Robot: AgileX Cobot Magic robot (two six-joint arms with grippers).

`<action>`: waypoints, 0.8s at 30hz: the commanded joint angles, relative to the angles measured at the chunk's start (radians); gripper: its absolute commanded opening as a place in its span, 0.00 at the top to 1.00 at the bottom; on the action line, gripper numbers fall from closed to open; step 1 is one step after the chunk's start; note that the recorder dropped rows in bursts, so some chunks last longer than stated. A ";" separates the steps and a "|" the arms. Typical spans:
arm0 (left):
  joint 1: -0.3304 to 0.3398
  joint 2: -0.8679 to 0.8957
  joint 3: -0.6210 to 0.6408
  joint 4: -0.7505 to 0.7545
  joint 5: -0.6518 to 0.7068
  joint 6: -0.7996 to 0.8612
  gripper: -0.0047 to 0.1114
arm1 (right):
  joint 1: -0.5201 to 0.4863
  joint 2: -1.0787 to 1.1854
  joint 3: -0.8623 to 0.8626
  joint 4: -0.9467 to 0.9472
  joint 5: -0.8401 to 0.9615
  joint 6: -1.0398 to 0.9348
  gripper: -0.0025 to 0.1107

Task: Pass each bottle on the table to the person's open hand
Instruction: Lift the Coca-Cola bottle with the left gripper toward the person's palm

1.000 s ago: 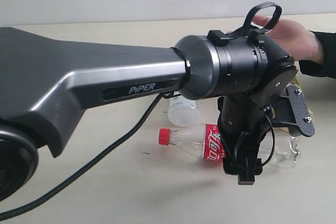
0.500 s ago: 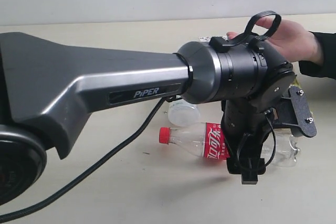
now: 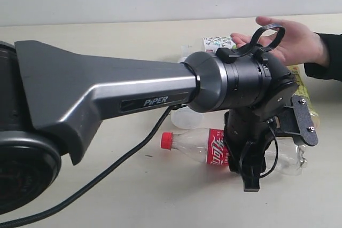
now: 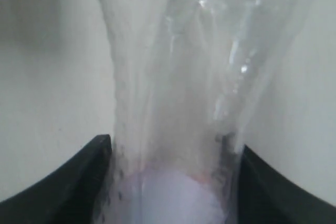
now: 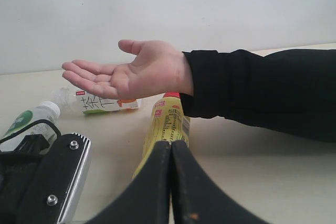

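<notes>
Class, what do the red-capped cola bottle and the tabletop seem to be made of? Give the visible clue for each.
Clear red-capped cola bottle: thin glossy transparent plastic; the table shows through it and it carries bright highlights.
Pale beige flat tabletop: probably matt laminate or wood-look board; the surface is smooth and dull, with no glare.

In the left hand [image 4: 173,153] the cola bottle [image 4: 178,66] is a blur cut by the edge; behind that hand the tea bottle [image 3: 305,86] mostly hides.

Cola bottle [image 3: 195,147] clear glossy plastic; table [image 3: 160,196] matt, smooth.
</notes>
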 commanded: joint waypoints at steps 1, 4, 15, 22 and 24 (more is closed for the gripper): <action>-0.004 -0.004 -0.008 0.007 0.031 -0.003 0.79 | -0.004 -0.004 0.004 0.000 -0.005 -0.001 0.98; -0.004 -0.018 -0.008 0.007 0.074 -0.007 0.96 | -0.004 -0.004 0.004 0.000 -0.005 -0.001 0.98; -0.004 -0.137 -0.010 0.007 0.183 -0.133 0.96 | -0.004 -0.004 0.004 0.000 -0.005 -0.001 0.98; -0.004 -0.199 -0.084 0.009 0.174 -0.444 0.96 | -0.004 -0.004 0.004 0.000 -0.007 -0.001 0.98; -0.004 -0.199 -0.124 0.033 0.167 -0.578 0.96 | -0.004 -0.004 0.004 0.000 -0.007 -0.001 0.98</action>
